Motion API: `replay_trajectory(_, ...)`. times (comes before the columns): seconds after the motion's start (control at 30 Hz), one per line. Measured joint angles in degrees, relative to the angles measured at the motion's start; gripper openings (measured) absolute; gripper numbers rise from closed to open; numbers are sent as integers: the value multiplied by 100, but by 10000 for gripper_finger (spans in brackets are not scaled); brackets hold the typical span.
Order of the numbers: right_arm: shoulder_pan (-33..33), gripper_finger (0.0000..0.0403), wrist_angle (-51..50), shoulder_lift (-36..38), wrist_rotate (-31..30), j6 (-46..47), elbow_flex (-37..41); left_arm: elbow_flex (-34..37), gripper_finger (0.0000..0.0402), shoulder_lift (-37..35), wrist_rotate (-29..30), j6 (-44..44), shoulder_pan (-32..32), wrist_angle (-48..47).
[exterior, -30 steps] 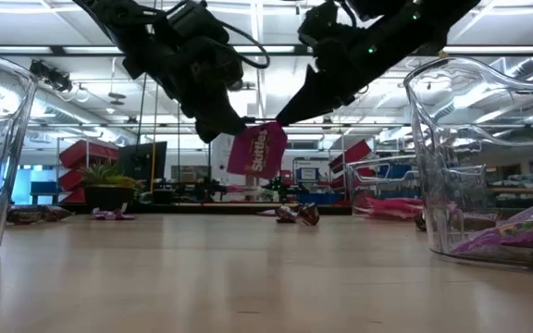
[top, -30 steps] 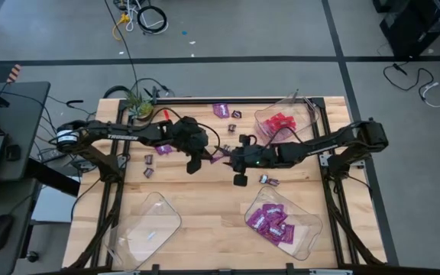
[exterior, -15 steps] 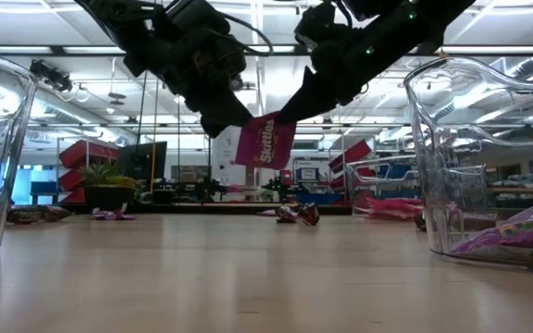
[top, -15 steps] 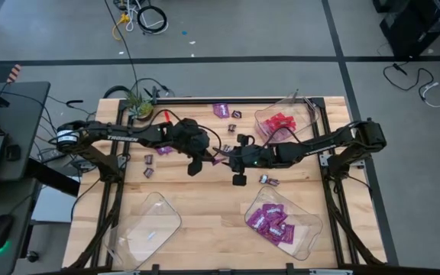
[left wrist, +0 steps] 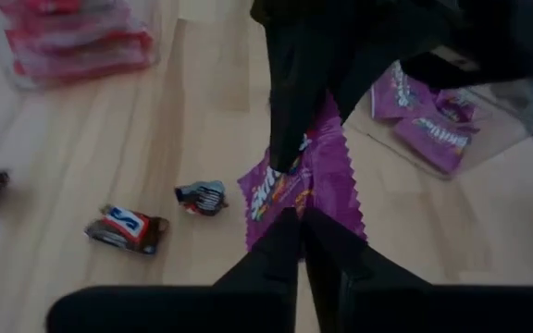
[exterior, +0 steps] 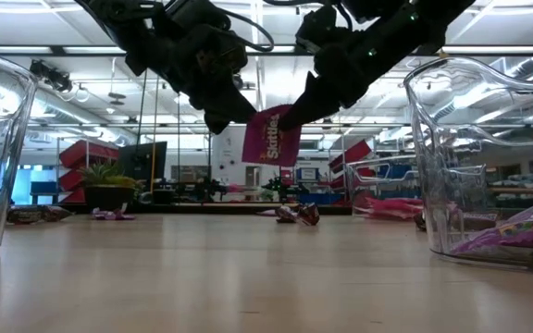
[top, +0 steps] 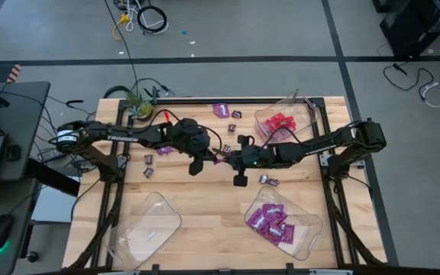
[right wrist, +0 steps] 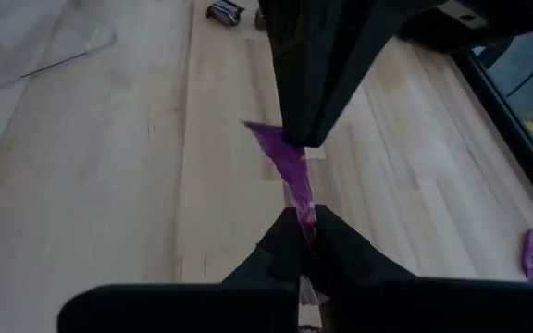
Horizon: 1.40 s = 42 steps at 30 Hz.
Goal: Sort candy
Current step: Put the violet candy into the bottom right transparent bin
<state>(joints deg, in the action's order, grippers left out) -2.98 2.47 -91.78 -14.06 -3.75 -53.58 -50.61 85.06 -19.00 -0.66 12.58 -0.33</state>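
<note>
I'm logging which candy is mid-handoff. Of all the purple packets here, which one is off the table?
The purple Skittles packet hanging mid-air over the table's middle, pinched between the left tool and right tool. The other purple packets lie in a tray or on the wood.

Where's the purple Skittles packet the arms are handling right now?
The purple packet hangs in mid-air above the table's middle, pinched between the left gripper and right gripper.

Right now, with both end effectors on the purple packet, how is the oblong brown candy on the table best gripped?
Take the candy from straight above, closing across its short width at the thicker middle: it lies flat on the table, ends thin and crimped. Left end effector and right end effector both pinch the packet.
</note>
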Motion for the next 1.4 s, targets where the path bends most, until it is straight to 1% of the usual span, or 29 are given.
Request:
replay_trajectory(0.13,0,11,-272,182,-1,174,2,-7,53,-4,253,202,0,42)
replay_trajectory(0.27,-7,6,-580,564,0,426,8,-12,90,-11,303,296,2,95)
replay_trajectory(0.33,-10,6,-708,816,0,576,8,-51,106,-28,524,478,0,14)
replay_trajectory(0.43,-81,4,-1059,1179,0,801,8,-152,125,-56,1005,673,-28,-8)
replay_trajectory(0.53,-266,3,-1444,1562,45,1091,8,-240,134,-105,1300,876,-39,-220)
replay_trajectory(0.67,-663,3,-2015,2009,108,1636,8,-268,136,-213,1342,944,-39,-289)
replay_trajectory(0.87,-1471,3,-2824,2471,666,2999,2,-269,136,-351,1344,943,-59,-632)
replay_trajectory(1.0,-2002,3,-3435,2494,786,3978,5,-267,136,-367,1342,943,-76,-837)
replay_trajectory(1.07,-2199,3,-3525,2422,829,4380,81,-267,136,-367,1344,930,-76,-891)
replay_trajectory(1.2,-2445,3,-3553,2155,1143,5107,334,-267,136,-367,1342,924,-74,-956)
replay_trajectory(1.4,-2561,3,-3452,1671,1810,5615,564,-267,136,-365,1342,919,-75,-998)
